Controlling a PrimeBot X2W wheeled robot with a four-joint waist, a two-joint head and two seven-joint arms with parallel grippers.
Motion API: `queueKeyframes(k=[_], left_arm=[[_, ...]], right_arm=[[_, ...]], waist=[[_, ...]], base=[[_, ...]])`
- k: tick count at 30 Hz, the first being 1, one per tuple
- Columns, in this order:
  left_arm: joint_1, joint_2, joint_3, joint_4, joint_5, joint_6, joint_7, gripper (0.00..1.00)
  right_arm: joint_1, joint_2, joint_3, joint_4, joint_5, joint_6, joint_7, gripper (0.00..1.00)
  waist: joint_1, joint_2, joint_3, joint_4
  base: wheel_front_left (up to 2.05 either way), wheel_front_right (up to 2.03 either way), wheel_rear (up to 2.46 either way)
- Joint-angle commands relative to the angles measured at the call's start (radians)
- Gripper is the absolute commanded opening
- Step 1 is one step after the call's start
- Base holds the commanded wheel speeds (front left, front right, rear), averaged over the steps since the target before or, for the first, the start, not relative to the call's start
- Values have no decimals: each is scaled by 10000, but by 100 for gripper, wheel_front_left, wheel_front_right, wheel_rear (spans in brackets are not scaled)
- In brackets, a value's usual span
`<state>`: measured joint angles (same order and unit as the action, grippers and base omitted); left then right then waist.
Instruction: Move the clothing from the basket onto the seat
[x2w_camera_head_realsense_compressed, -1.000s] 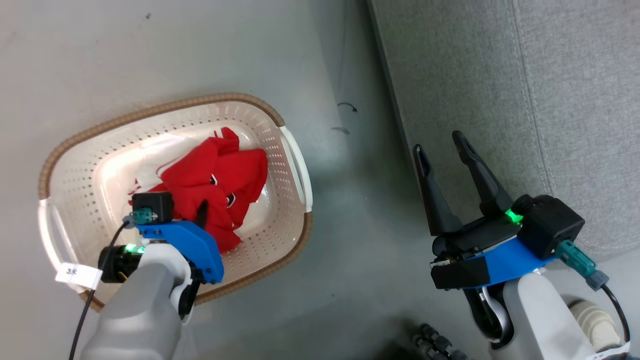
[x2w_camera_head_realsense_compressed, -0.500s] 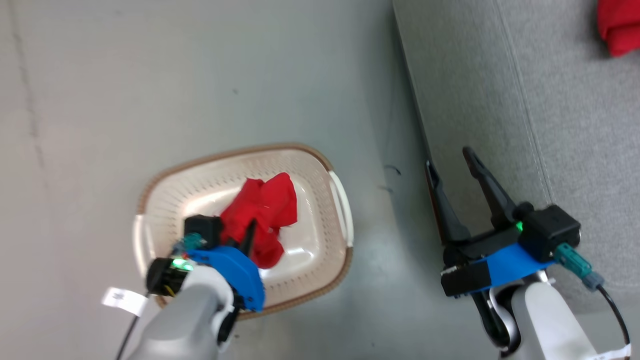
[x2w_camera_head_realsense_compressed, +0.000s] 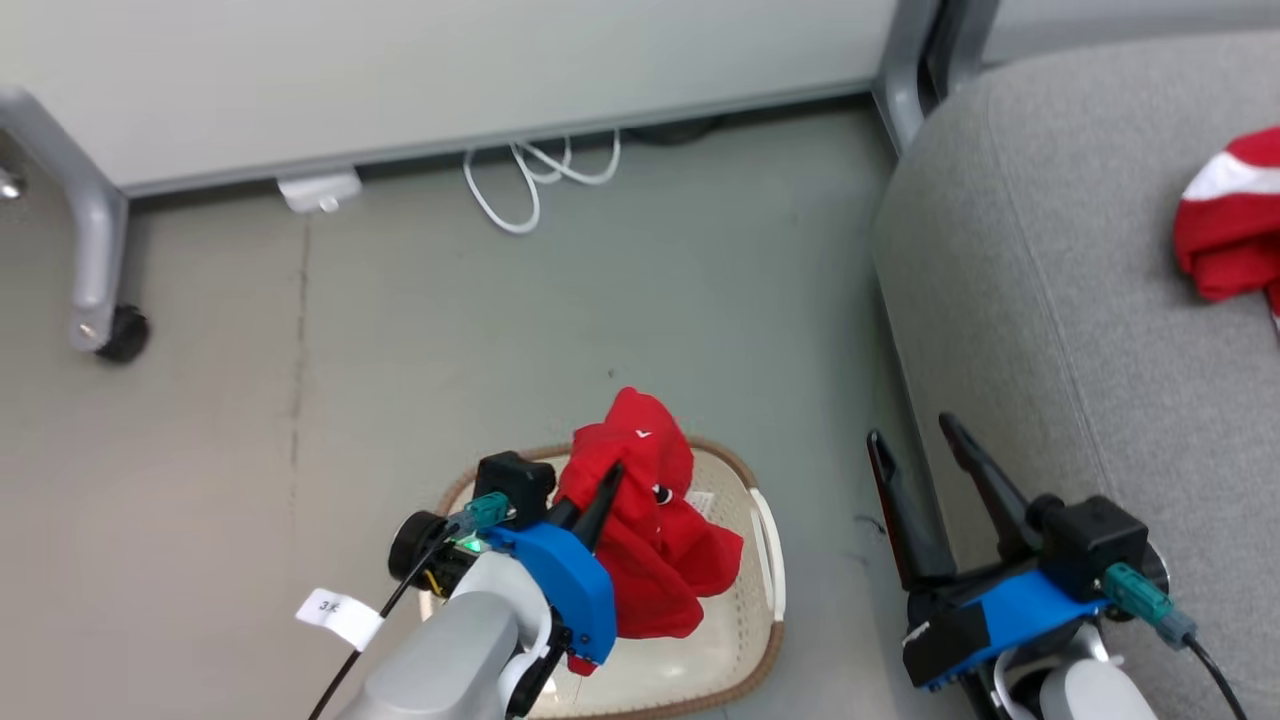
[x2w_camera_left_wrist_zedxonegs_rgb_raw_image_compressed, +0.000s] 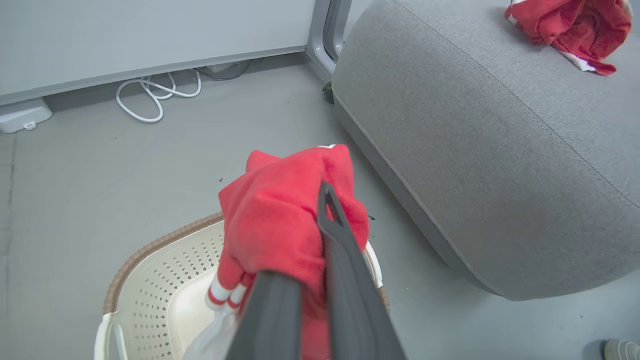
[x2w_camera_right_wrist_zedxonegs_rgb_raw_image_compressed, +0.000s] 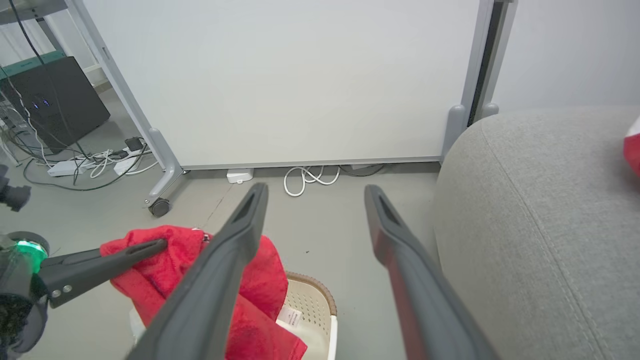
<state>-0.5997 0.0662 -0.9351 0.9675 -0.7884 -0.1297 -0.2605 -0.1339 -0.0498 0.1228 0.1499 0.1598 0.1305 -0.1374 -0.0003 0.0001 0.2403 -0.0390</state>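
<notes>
My left gripper (x2w_camera_head_realsense_compressed: 608, 478) is shut on a bright red piece of clothing (x2w_camera_head_realsense_compressed: 655, 525), which hangs bunched above the cream basket (x2w_camera_head_realsense_compressed: 768, 610) with its brown rim. In the left wrist view the red cloth (x2w_camera_left_wrist_zedxonegs_rgb_raw_image_compressed: 280, 220) wraps the gripper's fingers (x2w_camera_left_wrist_zedxonegs_rgb_raw_image_compressed: 330, 220) over the basket (x2w_camera_left_wrist_zedxonegs_rgb_raw_image_compressed: 150, 280). A second red and white garment (x2w_camera_head_realsense_compressed: 1230, 235) lies on the grey seat (x2w_camera_head_realsense_compressed: 1040, 300) at the right. My right gripper (x2w_camera_head_realsense_compressed: 912, 435) stands open and empty beside the seat's front edge. The right wrist view shows it (x2w_camera_right_wrist_zedxonegs_rgb_raw_image_compressed: 315, 195) wide apart, the held clothing (x2w_camera_right_wrist_zedxonegs_rgb_raw_image_compressed: 170, 260) at its lower left.
A white panel on grey legs stands at the back, with a black caster (x2w_camera_head_realsense_compressed: 122, 335) at the left. A coiled white cable (x2w_camera_head_realsense_compressed: 535, 180) and a white plug block (x2w_camera_head_realsense_compressed: 320, 190) lie on the floor beneath it. A dark cabinet (x2w_camera_right_wrist_zedxonegs_rgb_raw_image_compressed: 55, 95) with cables stands further left.
The head camera has tilted up, bringing the panel and the seat's top into view. My left gripper has raised the red clothing out of the basket. The right gripper stays open.
</notes>
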Motion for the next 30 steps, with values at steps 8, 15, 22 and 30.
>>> queueKeyframes(k=[8,15,22,30], left_arm=[[-502,-45,-183,-1033,221,-3,-61,0],[-1187,-90,-676,-1814,159,-3,-21,0],[-2165,-141,-1329,-2503,-166,-3,109,0],[-2828,-152,-1846,-2850,-716,-3,133,0]], right_arm=[[662,-12,168,20,297,5,189,100],[851,-12,192,46,337,5,295,100],[933,-12,210,15,338,5,377,100],[931,-11,345,16,356,5,465,100]], waist=[[3,-1,-1503,476],[3,-1,-1912,519],[3,-1,-2024,563],[3,-1,-2062,477]], base=[[0,0,0],[0,0,0],[0,0,0],[0,0,0]])
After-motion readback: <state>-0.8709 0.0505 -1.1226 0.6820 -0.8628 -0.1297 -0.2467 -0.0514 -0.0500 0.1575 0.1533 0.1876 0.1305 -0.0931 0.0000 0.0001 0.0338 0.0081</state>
